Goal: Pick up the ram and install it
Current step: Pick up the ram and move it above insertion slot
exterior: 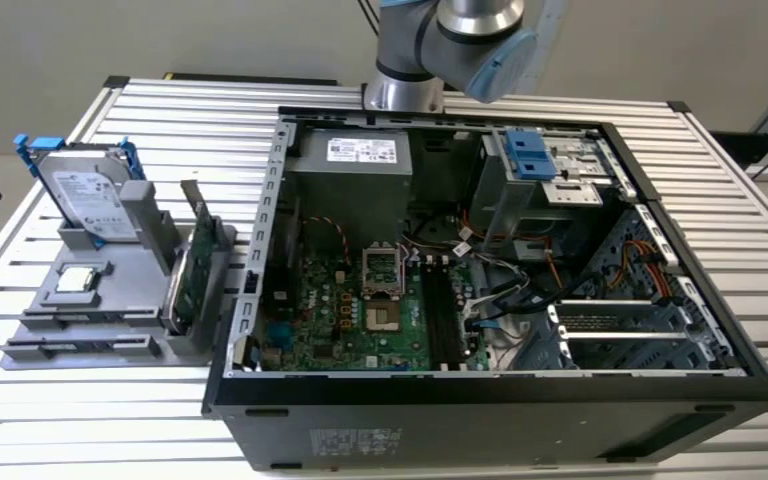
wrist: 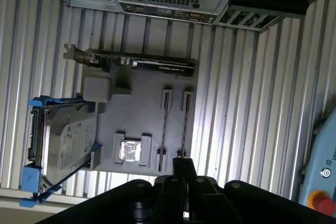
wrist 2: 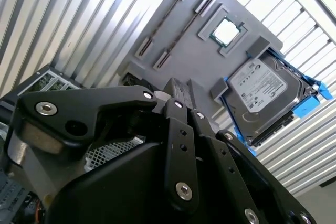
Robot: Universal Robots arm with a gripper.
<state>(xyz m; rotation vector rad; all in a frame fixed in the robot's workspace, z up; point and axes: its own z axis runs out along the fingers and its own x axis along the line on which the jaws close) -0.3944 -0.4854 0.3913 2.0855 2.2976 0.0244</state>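
The gripper (wrist 2: 182, 90) hangs well above the grey holder (wrist 2: 202, 64), its fingers pressed together. The ram (wrist 2: 166, 17) seems to stand edge-on in a holder slot, at the exterior view's left of the open computer case (exterior: 491, 420).

Table (exterior: 157, 110): ribbed metal slats, carries everything noted here.
Computer case (exterior: 491, 420): side panel off, lies open-side up on the exterior view's right.
Motherboard (exterior: 344, 310): green, flat on the case floor; bare processor socket (exterior: 380, 268) near its middle.
Power supply (exterior: 357, 160): grey box at the far inner wall.
Drive bay (exterior: 528, 155): blue latch, beside the power supply.
Cables (exterior: 491, 300): loose bundle beside the board.
Grey holder (exterior: 84, 345): on the table just beside the case.
Hard drive (exterior: 91, 195): silver, blue frame, propped upright in the holder.
Expansion card (exterior: 195, 265): green, on edge along the holder's case side.
Processor chip (exterior: 77, 279): flat in a square pocket.
Red button (wrist: 319, 202): at a corner of the first wrist view.
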